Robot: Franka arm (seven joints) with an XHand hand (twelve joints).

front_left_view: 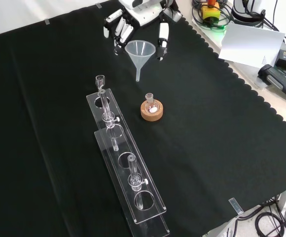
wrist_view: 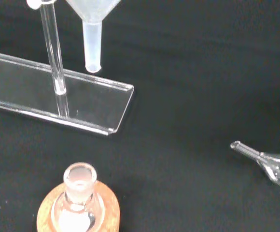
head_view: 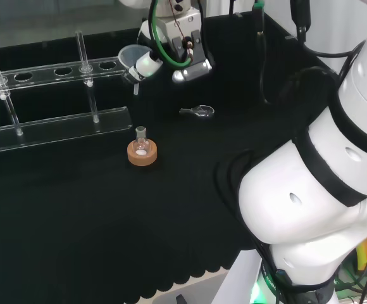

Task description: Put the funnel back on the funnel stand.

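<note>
The hand (front_left_view: 139, 19) holds a clear plastic funnel (front_left_view: 140, 52) upright in the air, pinched between its fingers (front_left_view: 121, 30) and thumb (front_left_view: 162, 37). In the head view the funnel (head_view: 133, 58) hangs just past the right end of the clear acrylic funnel stand (head_view: 50, 71), level with its top bar of holes, with the hand (head_view: 174, 44) to its right. In the wrist view the funnel's stem (wrist_view: 92, 48) points down over the end of the stand's base plate (wrist_view: 82, 104), beside an upright rod (wrist_view: 53, 53). In the front view the stand (front_left_view: 125, 158) runs down and to the right from below the funnel.
A small round flask (head_view: 141, 139) sits on a cork ring (head_view: 142, 155) in front of the stand's right end in the head view, and shows as the flask (front_left_view: 150, 101) in the front view. A small glass piece (head_view: 198, 112) lies on the cloth right of it. The arm's white links (head_view: 323, 177) stand at the right.
</note>
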